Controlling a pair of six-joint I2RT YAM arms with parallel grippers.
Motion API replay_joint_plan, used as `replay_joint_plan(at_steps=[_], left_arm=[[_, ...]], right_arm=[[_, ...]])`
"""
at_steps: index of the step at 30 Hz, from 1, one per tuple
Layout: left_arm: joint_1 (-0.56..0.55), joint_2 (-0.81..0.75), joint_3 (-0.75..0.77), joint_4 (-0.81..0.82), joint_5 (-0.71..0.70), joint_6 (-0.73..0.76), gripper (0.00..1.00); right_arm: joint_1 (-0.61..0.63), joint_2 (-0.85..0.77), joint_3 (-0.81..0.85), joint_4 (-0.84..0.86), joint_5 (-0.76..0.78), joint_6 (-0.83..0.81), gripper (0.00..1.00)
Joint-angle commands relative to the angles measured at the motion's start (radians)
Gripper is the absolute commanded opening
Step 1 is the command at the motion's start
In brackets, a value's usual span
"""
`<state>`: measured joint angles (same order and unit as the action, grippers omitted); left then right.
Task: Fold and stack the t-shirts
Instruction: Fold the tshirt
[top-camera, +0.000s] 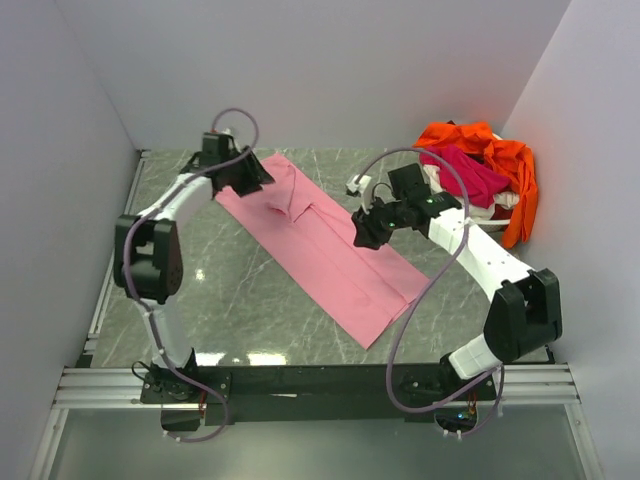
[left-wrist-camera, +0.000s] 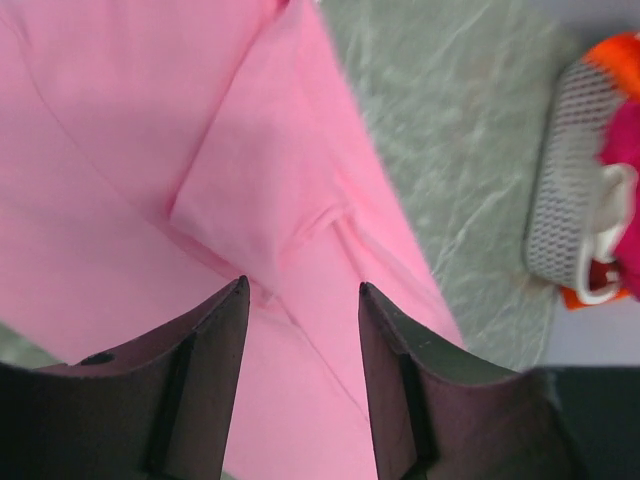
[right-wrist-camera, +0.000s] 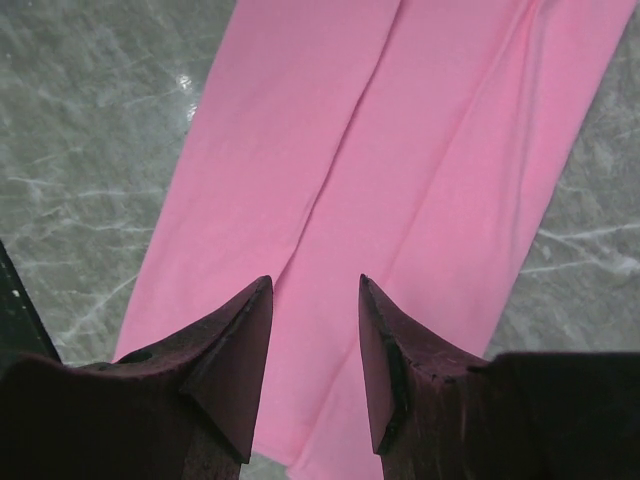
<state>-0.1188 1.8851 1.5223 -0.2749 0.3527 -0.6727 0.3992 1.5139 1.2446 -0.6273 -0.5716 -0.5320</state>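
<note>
A light pink t-shirt (top-camera: 330, 250) lies on the table as a long narrow strip, its sides folded in, running from the back left to the front right. My left gripper (top-camera: 258, 180) hovers open over the shirt's far end, where a folded sleeve (left-wrist-camera: 262, 190) shows; nothing sits between its fingers. My right gripper (top-camera: 365, 232) hangs open above the strip's right edge (right-wrist-camera: 400, 170), with only flat cloth (right-wrist-camera: 315, 300) below the gap. A magenta t-shirt (top-camera: 468, 172) and an orange t-shirt (top-camera: 505, 160) are piled in the basket at the back right.
The white mesh basket (left-wrist-camera: 565, 180) stands at the table's back right corner against the wall. Grey marble tabletop (top-camera: 250, 300) surrounds the pink strip. Walls close in on three sides. A black rail (top-camera: 320, 380) runs along the front edge between the arm bases.
</note>
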Motion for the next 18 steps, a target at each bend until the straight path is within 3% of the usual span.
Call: replay_joint_plan(at_steps=[1, 8, 18], left_arm=[[-0.054, 0.084, 0.030, -0.081, -0.119, -0.103, 0.54], [-0.116, 0.166, 0.068, -0.141, -0.282, -0.197, 0.54], [-0.120, 0.276, 0.147, -0.138, -0.293, -0.242, 0.52]], right_arm=[[-0.046, -0.078, -0.030, 0.052, -0.079, 0.052, 0.47], [-0.131, -0.080, -0.065, 0.046, -0.151, 0.061, 0.47], [-0.157, -0.080, -0.073, 0.041, -0.162, 0.066, 0.47]])
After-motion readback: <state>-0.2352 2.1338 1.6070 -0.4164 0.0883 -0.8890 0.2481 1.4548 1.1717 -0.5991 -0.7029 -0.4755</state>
